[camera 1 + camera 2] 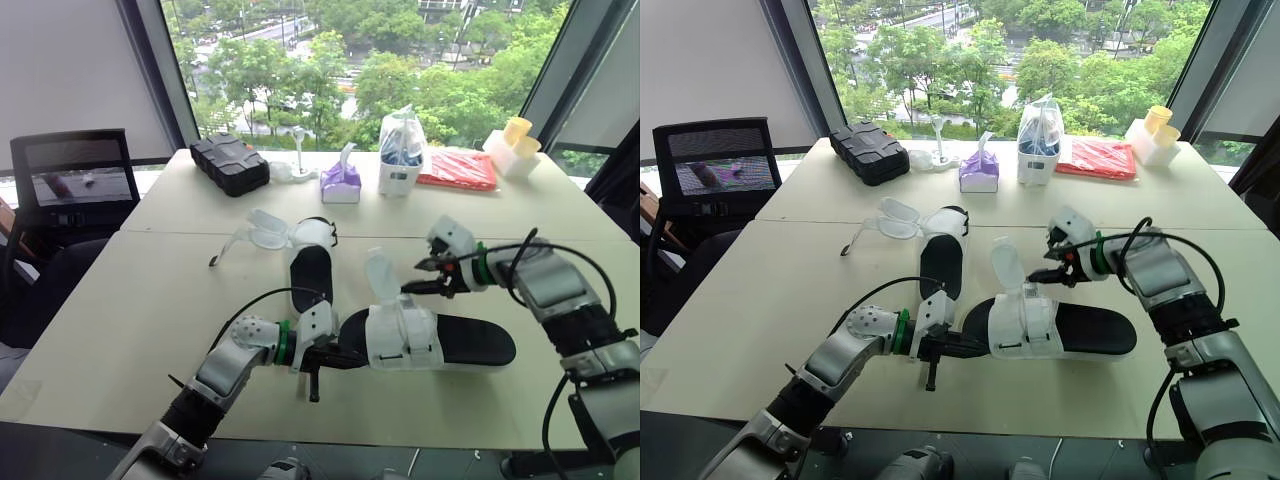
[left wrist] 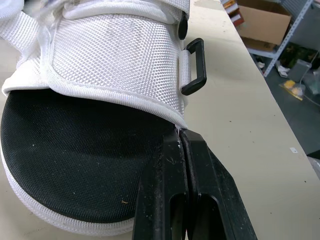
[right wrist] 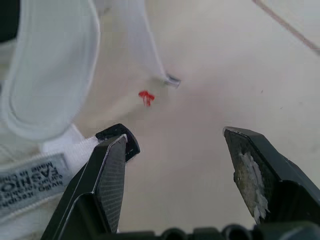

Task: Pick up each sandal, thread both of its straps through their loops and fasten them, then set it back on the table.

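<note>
Lengthwise along the front edge of the table, the near sandal is pinched at its left end by the clenched left gripper, while its upright strap is left standing just left of the spread-open right gripper.

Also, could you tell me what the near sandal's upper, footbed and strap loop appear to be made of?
Upper: white woven mesh fabric, matte, judging by its fine grid texture and stitched edging. Footbed: black, matte and finely grained, perhaps foam or fabric-covered; the look leaves it open. Strap loop: black, smooth with a slight sheen, a rigid rectangle, probably plastic.
</note>
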